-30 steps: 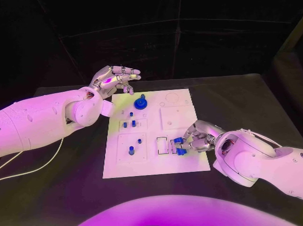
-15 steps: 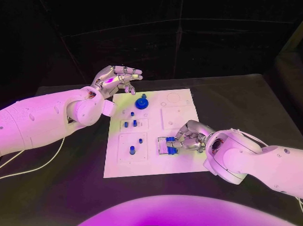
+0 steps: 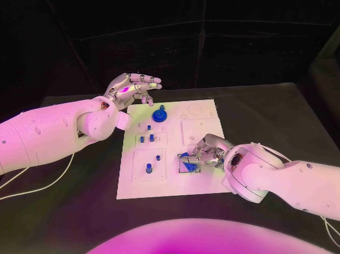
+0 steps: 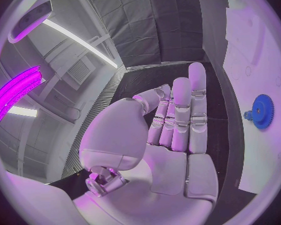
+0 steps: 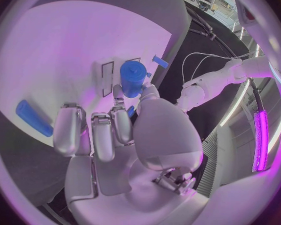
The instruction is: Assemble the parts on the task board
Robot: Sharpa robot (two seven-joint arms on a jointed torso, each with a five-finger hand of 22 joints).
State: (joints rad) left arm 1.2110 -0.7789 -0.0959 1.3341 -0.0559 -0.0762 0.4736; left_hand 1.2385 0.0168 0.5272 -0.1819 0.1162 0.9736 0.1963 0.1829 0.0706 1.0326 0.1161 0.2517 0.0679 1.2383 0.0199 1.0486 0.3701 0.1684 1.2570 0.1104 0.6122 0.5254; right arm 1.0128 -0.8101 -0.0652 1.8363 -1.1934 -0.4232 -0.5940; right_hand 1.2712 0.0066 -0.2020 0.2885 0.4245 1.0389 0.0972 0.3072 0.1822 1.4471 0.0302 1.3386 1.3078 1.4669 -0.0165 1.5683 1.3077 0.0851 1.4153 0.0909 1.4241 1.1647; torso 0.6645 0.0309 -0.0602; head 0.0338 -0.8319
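Observation:
The white task board lies in the middle of the black table. My right hand is low over its near middle and pinches a blue cylindrical part between thumb and a finger. In the right wrist view that part hangs just beside a dark rectangular slot in the board. My left hand hovers open above the board's far left corner, its fingers straight and holding nothing. A blue gear stands on the board near it, and the left wrist view shows the gear too.
Several small blue pegs stand in the board's left column, with one more nearer me. A blue bar lies flat on the board near my right hand. A white cable runs over the table at the left.
My right hand has carried the blue part a little leftward over the board's near middle. The left hand has barely moved.

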